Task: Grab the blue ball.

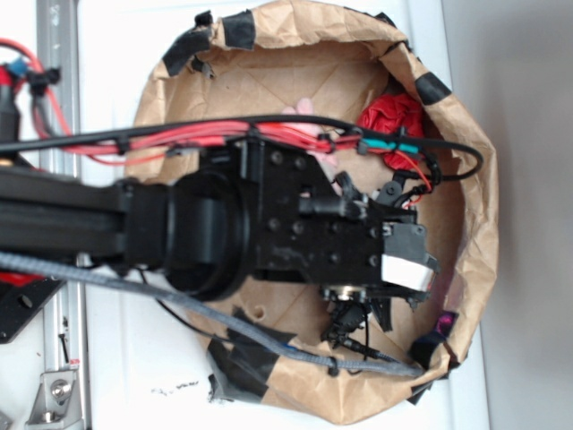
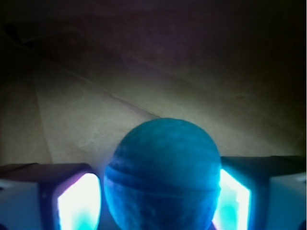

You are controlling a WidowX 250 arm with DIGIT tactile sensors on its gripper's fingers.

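In the wrist view the blue ball (image 2: 162,177) is round and finely dimpled, and it fills the space between my two fingers. The right pad (image 2: 232,199) touches its side. The left pad (image 2: 79,203) sits right at its other side with barely a sliver of shadow between. My gripper (image 2: 160,191) is shut on the ball above the brown paper floor. In the exterior view the arm reaches down into the paper bowl (image 1: 479,206), and the gripper (image 1: 363,313) is low inside it. The ball is hidden under the arm there.
The bowl is crumpled brown paper with black tape patches on its rim (image 1: 237,27). A red crumpled object (image 1: 391,121) lies at the bowl's far right, partly under red cables. A pale pink item (image 1: 303,111) peeks out behind the arm. A purple bit (image 1: 445,320) is by the wall.
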